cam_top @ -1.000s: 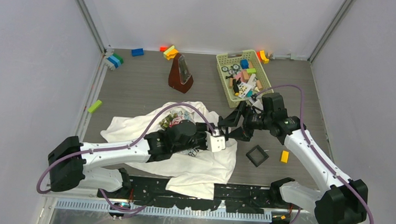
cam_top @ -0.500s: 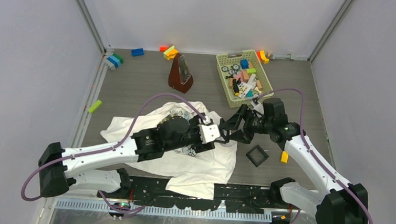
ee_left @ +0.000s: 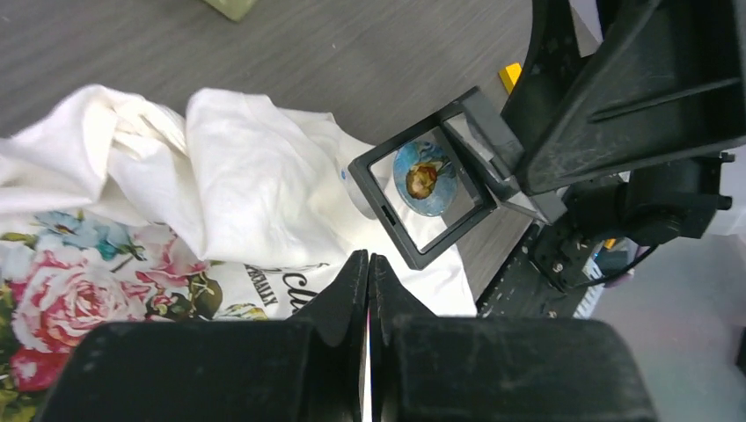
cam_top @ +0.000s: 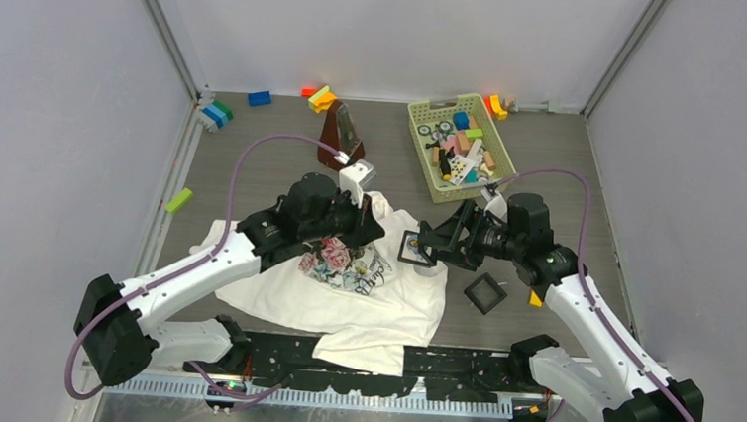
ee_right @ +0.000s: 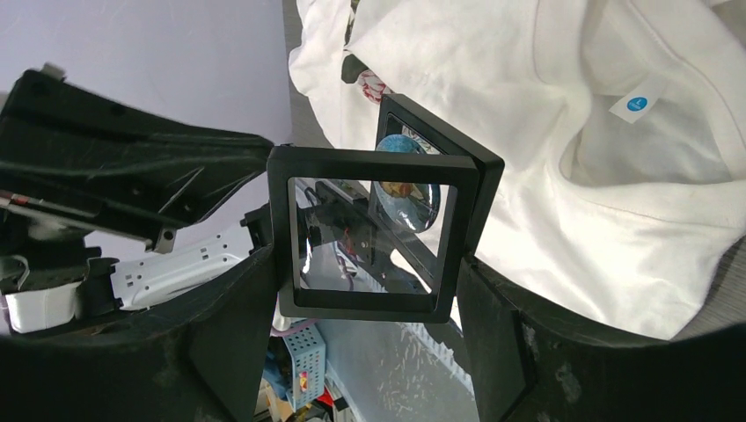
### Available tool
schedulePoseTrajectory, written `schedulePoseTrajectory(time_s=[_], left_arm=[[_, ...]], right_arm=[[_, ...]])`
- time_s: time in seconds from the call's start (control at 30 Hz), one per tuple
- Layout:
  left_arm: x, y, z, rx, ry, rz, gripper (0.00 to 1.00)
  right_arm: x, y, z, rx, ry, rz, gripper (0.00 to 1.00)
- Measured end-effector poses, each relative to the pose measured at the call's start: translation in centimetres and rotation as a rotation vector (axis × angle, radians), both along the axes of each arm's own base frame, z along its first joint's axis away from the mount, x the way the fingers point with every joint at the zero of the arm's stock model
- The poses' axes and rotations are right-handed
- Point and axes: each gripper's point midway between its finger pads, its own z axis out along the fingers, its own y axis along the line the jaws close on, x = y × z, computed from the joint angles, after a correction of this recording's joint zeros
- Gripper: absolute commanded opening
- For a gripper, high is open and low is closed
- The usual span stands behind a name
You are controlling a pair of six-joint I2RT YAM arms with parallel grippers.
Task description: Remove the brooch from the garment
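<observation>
Black frame (ee_right: 280, 229) clamped in your right tool (ee_right: 365, 290) seems to hold the brooch (ee_left: 424, 178), off the garment (ee_left: 255, 167); your empty left tool (ee_left: 369, 264) is pinched; next, push the frame shut with it.

Item 1: brooch (ee_left: 424, 178). Small round disc, pale blue with a brownish figure. It sits inside the open black frame (ee_left: 380, 211) clasped in my right pincer (ee_right: 368, 281), over the garment's right edge.
Item 2: garment (cam_top: 382, 311). White T-shirt, crumpled, rose print and black script facing up. It lies mid-worktop, toward the near edge.
</observation>
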Motion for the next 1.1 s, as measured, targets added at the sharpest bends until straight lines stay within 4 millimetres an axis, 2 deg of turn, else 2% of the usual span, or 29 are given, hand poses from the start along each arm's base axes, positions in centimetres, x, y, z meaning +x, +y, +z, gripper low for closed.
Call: schedulePoseTrajectory(time_s=[0.27,0.6,0.83,1.1], left_arm=[[-0.7,-1.4,-2.3,-0.053,0.216,-0.027,0.00],[-1.0,-2.3,-5.5,-0.025,0.362,-0.023,0.00],[-1.3,-3.8,-5.7,-0.067,0.422,-0.063,0.00],[-1.2,-5.2,-4.9,-0.137,0.436,-0.102,0.00]], right_arm=[[-0.2,0.0,0.7,0.011,-0.031,0.005,0.48],[-0.6,-0.1,2.4,0.036,-0.087,0.012,0.48],[-0.8,0.1,3.0,0.051,-0.092,0.024,0.49],[-0.7,0.2,2.7,0.051,-0.074,0.026,0.49]])
